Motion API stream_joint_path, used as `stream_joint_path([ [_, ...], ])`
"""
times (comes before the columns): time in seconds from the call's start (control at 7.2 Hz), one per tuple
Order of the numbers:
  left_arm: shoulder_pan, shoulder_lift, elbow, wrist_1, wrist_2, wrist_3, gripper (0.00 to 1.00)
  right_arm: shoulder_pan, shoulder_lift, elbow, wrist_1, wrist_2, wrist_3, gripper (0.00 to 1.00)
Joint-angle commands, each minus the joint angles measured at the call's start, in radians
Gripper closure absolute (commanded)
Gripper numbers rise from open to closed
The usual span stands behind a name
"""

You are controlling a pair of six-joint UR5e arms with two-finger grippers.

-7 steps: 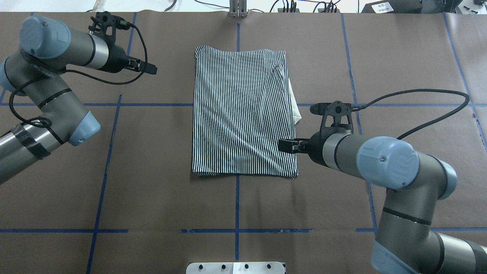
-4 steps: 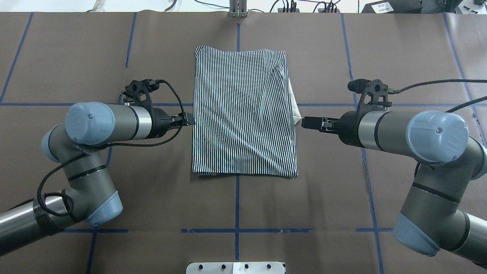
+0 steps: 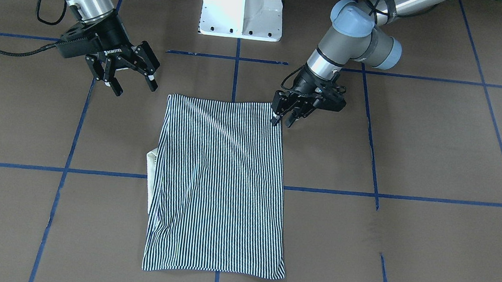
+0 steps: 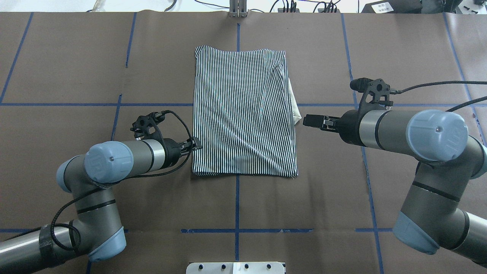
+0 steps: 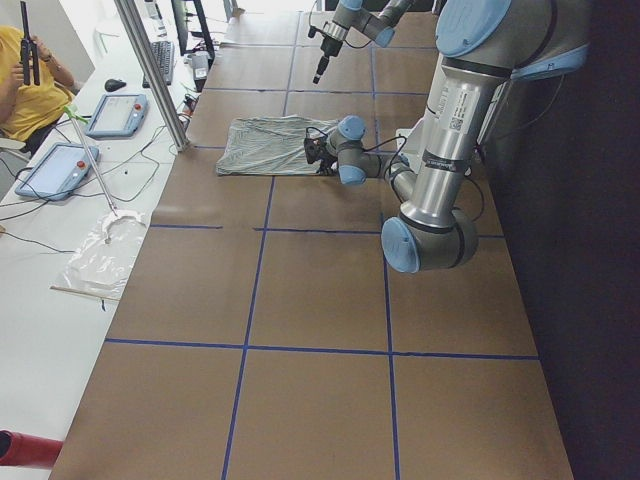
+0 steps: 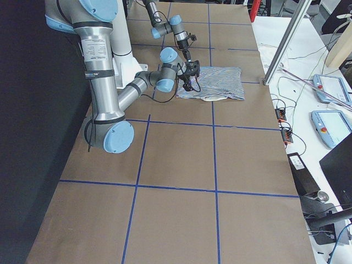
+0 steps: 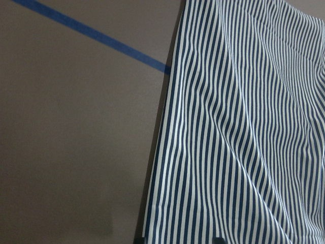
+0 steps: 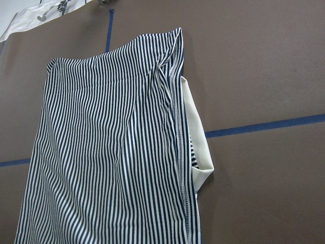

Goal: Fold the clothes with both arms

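Observation:
The striped shirt lies folded into a tall rectangle in the middle of the brown table, with its cream collar sticking out of the right edge. My left gripper sits low at the shirt's left edge, near the corner closest to the robot. Its fingers stand slightly apart, and the left wrist view shows that striped edge right in front of them. My right gripper hovers just right of the collar, apart from the cloth. Seen from the front, this right gripper is wide open and the left gripper is at the shirt corner.
Blue tape lines cross the brown table cover. The white pedestal base stands at the robot's side of the table. A person in yellow sits by tablets beyond a metal post on a side table.
The left gripper has slid along the shirt's left edge toward the robot, from mid-height to near the corner. The right gripper has stayed beside the collar since 0.6 s ago.

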Motion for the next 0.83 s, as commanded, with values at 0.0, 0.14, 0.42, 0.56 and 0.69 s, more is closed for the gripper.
stream_joint_path([
  [0.0, 0.028, 0.001, -0.002, 0.006, 0.005, -0.014, 0.44, 0.0, 0.0, -0.003, 0.0, -0.002, 0.001, 0.0],
  [0.14, 0.034, 0.001, -0.002, 0.005, 0.005, -0.014, 0.44, 0.0, 0.0, -0.003, 0.0, -0.002, 0.001, 0.0],
  [0.42, 0.05, 0.001, -0.002, 0.006, 0.005, -0.014, 0.44, 0.0, 0.0, -0.006, 0.0, -0.004, 0.001, 0.0],
  [0.56, 0.056, 0.001, -0.004, 0.005, 0.005, -0.014, 0.44, 0.0, -0.002, -0.009, 0.0, -0.004, 0.001, 0.0],
  [0.69, 0.057, -0.002, -0.004, 0.006, 0.005, -0.014, 0.44, 0.0, -0.002, -0.011, 0.0, -0.004, 0.001, 0.0],
])
